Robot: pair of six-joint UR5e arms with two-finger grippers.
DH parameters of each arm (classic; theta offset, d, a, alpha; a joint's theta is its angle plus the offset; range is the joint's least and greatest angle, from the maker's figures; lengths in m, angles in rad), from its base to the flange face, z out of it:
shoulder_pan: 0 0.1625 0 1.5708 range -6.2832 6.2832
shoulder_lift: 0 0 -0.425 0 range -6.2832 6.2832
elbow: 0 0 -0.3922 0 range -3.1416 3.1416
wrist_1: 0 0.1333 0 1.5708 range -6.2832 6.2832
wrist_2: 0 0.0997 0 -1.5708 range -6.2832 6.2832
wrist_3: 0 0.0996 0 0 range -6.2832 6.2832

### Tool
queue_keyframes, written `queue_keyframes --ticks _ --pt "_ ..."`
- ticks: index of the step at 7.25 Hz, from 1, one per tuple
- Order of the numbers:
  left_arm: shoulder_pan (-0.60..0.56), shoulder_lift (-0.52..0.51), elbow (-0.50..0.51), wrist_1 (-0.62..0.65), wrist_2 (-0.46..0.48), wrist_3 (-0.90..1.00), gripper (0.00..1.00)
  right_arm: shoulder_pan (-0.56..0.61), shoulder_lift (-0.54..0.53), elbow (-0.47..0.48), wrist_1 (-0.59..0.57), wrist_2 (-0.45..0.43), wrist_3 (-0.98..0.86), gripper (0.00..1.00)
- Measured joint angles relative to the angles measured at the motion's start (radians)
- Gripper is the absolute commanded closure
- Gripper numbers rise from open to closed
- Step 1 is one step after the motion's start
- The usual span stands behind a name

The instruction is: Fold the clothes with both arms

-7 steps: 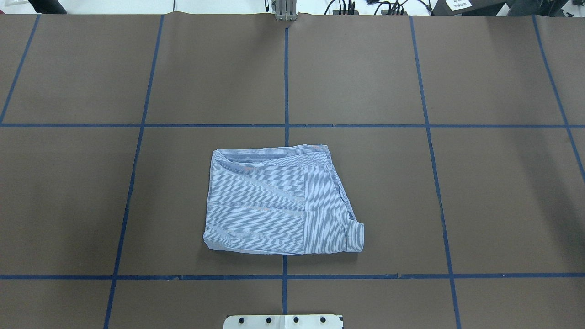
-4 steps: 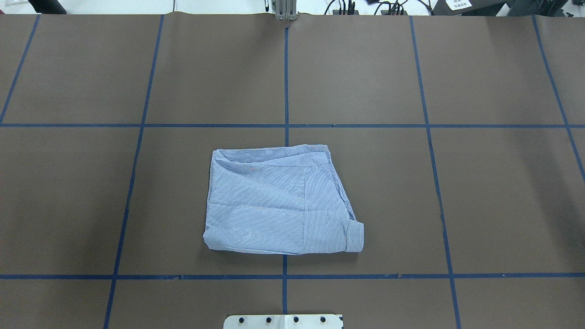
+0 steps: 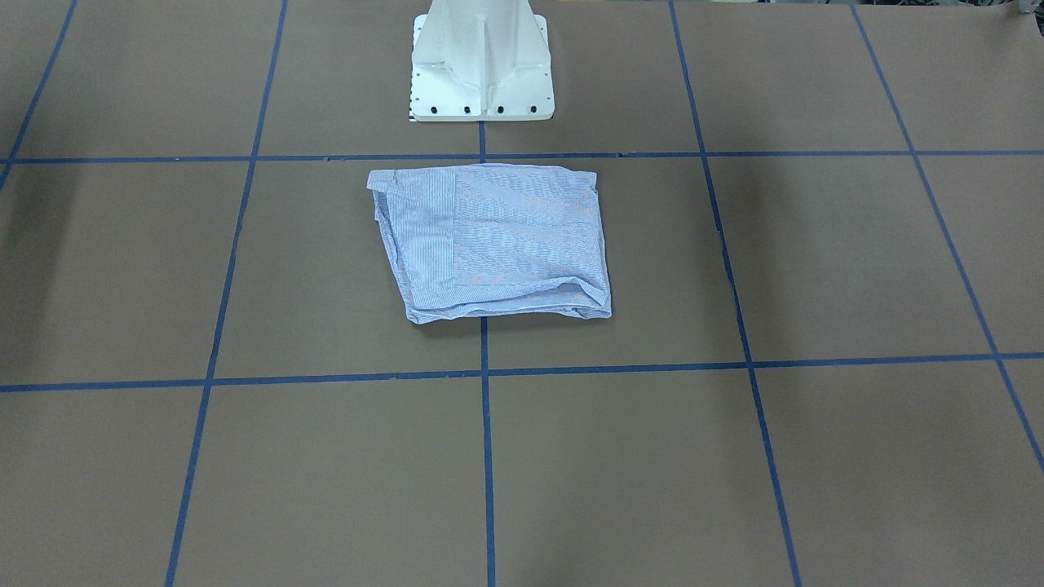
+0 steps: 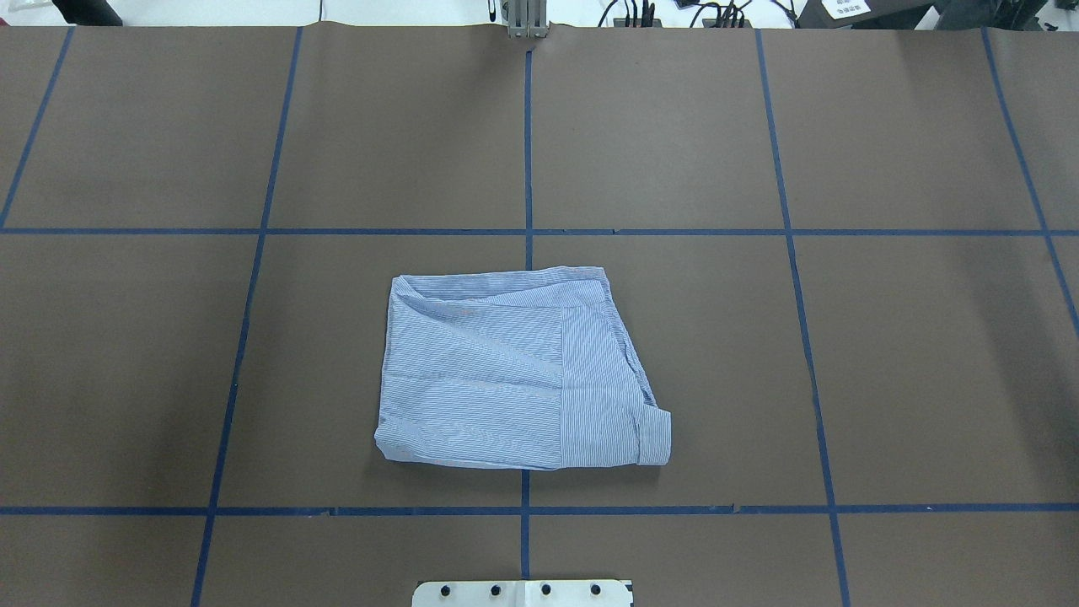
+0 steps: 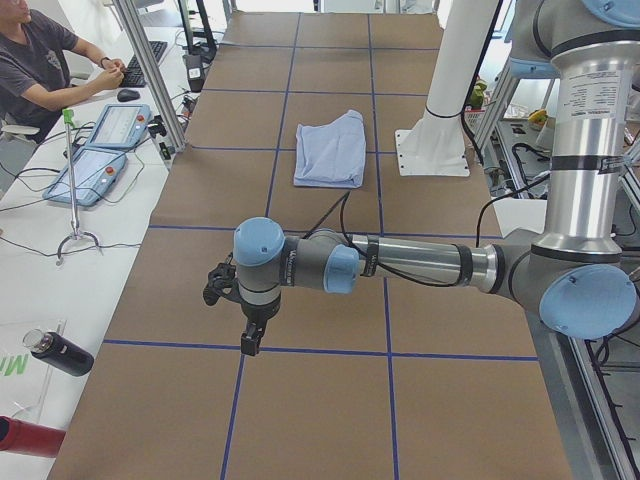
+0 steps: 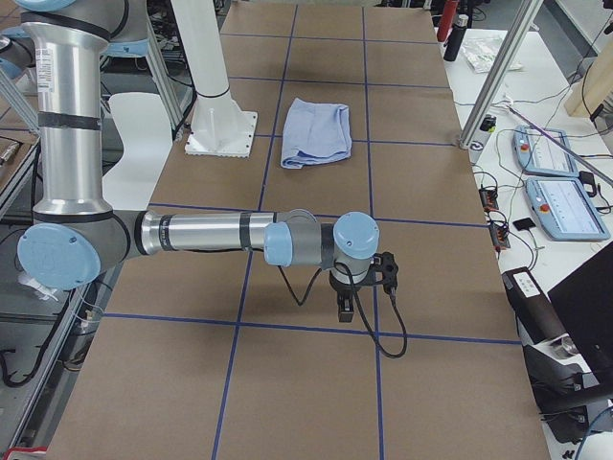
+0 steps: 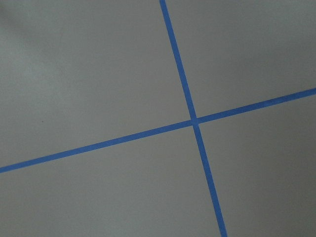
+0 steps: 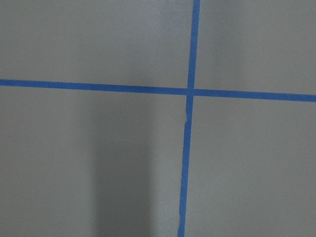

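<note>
shirt (image 4: 518,375) folded flat near my pedestal (image 3: 481,73), looks finished | left gripper (image 5: 249,343), right gripper (image 6: 345,311) hang well apart from it, giving it room | fingers: cannot tell whether apart or together

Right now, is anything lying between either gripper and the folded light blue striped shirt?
Nothing visible does. Only brown table with blue tape lines separates the left gripper and right gripper from the folded light blue striped shirt.
</note>
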Motion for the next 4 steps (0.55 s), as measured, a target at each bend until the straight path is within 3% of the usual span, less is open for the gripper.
queue_keyframes --ticks 4 --pt "0.002 0.001 0.016 -0.001 0.026 -0.012 0.00 0.023 -0.049 0.002 0.008 0.026 0.001 0.00"
